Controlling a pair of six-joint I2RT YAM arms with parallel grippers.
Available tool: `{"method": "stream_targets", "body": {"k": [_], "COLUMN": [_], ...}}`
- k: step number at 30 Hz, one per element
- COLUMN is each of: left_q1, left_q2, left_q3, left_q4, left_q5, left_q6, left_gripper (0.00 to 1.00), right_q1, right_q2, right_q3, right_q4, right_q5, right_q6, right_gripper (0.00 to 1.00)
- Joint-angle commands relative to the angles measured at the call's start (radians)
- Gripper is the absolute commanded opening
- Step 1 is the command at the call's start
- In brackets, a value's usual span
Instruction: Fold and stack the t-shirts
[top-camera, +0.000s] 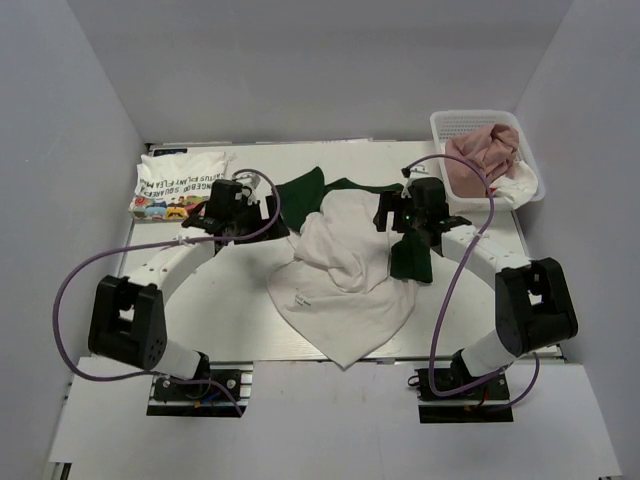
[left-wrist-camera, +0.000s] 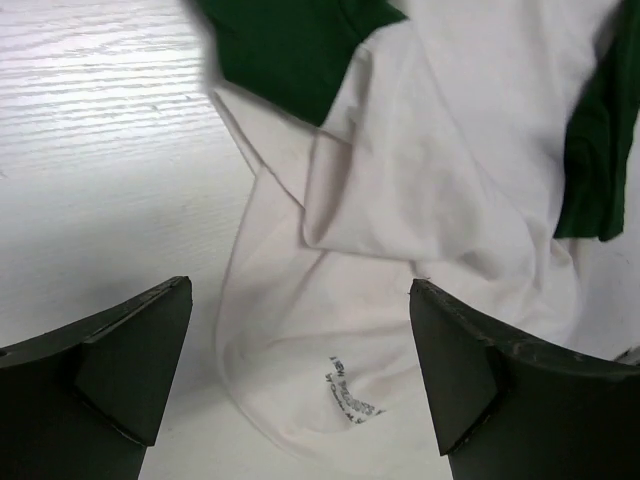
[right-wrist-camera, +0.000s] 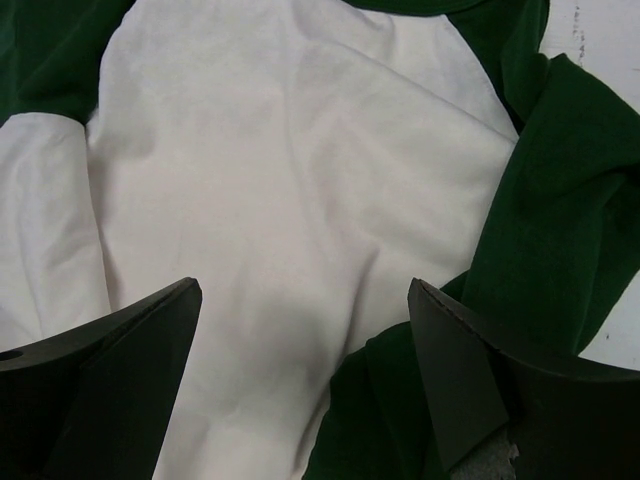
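- At the centre of the table (top-camera: 240, 300): crumpled white cloth t-shirt with dark green sleeves (top-camera: 345, 275), lying unfolded, awaiting flattening.
- Left gripper (left-wrist-camera: 300, 288), right gripper (right-wrist-camera: 306, 285): jaws apart, empty, poised over the shirt, presumably to grasp its edges.

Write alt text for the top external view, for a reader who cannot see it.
A white t-shirt with dark green sleeves lies crumpled in the middle of the table, with the left gripper and right gripper open near its sleeves. A folded printed t-shirt sits far left; a white basket far right holds a pink t-shirt.
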Motion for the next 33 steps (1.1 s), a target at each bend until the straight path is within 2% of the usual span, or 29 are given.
{"method": "stream_targets", "body": {"k": [1, 3, 6, 7, 12, 13, 16, 17, 20, 21, 23, 25, 26, 27, 28, 30, 32, 33], "left_q1": [-0.014, -0.023, -0.032, -0.041, -0.05, -0.06, -0.081, -0.093, -0.116, -0.116, -0.116, -0.116, -0.116, -0.116, -0.116, -0.116, -0.104, -0.104], "left_q2": [-0.008, 0.073, 0.142, 0.17, 0.208, 0.219, 0.247, 0.259, 0.242, 0.227, 0.16, 0.094, 0.019, -0.021, -0.064, -0.202, -0.306, -0.357], "left_q3": [-0.055, -0.032, -0.002, -0.002, -0.012, -0.012, -0.012, -0.021, -0.058, -0.069, -0.095, -0.107, -0.107, -0.107, -0.107, -0.107, -0.153, -0.167], "left_q4": [0.062, 0.025, 0.016, 0.004, -0.058, -0.058, -0.058, -0.047, -0.038, -0.038, -0.07, -0.111, -0.183, -0.234, -0.281, -0.427, -0.502, -0.606], "left_q5": [0.033, 0.043, 0.095, 0.078, -0.066, -0.075, -0.036, -0.025, -0.016, -0.048, -0.097, -0.209, -0.25, -0.361, -0.412, -0.508, -0.529, -0.577], "left_q6": [0.023, 0.048, 0.057, 0.057, 0.057, 0.057, 0.057, 0.048, 0.048, 0.027, -0.01, -0.113, -0.156, -0.209, -0.307, -0.403, -0.511, -0.576], "left_gripper": [1.0, 1.0, 0.9, 0.86, 0.84, 0.81, 0.6, 0.43, 0.2, 0.0, 0.0, 0.0, 0.0, 0.0, 0.0, 0.0, 0.0, 0.0], "right_q1": [-0.004, -0.004, -0.004, -0.004, -0.004, -0.006, -0.006, -0.003, -0.007, -0.004, -0.004, -0.004, -0.004, -0.003, -0.004, -0.003, -0.006, -0.003], "right_q2": [0.007, 0.001, -0.012, -0.016, -0.026, -0.025, -0.023, -0.02, -0.023, -0.017, -0.011, -0.002, 0.004, 0.006, 0.009, 0.017, 0.033, 0.037], "right_q3": [0.032, 0.032, 0.027, 0.026, 0.027, 0.027, 0.021, 0.021, 0.017, 0.017, 0.021, 0.018, 0.02, 0.023, 0.023, 0.015, 0.021, 0.024], "right_q4": [0.031, 0.025, 0.015, 0.015, 0.003, 0.003, 0.003, 0.0, 0.006, 0.011, 0.015, 0.025, 0.028, 0.032, 0.041, 0.066, 0.072, 0.074], "right_q5": [-0.037, -0.044, -0.044, -0.042, -0.027, -0.024, -0.01, -0.004, -0.001, -0.001, -0.007, -0.007, -0.008, -0.007, -0.004, -0.001, -0.001, -0.001], "right_q6": [0.011, 0.01, 0.007, 0.004, -0.004, -0.005, -0.009, -0.007, -0.009, -0.004, -0.004, -0.001, 0.001, 0.001, 0.005, 0.014, 0.013, 0.017], "right_gripper": [0.9, 0.9, 0.9, 0.9, 0.9, 0.9, 0.9, 0.9, 0.9, 0.9, 0.9, 0.9, 0.9, 0.9, 0.9, 0.9, 0.9, 0.9]}}
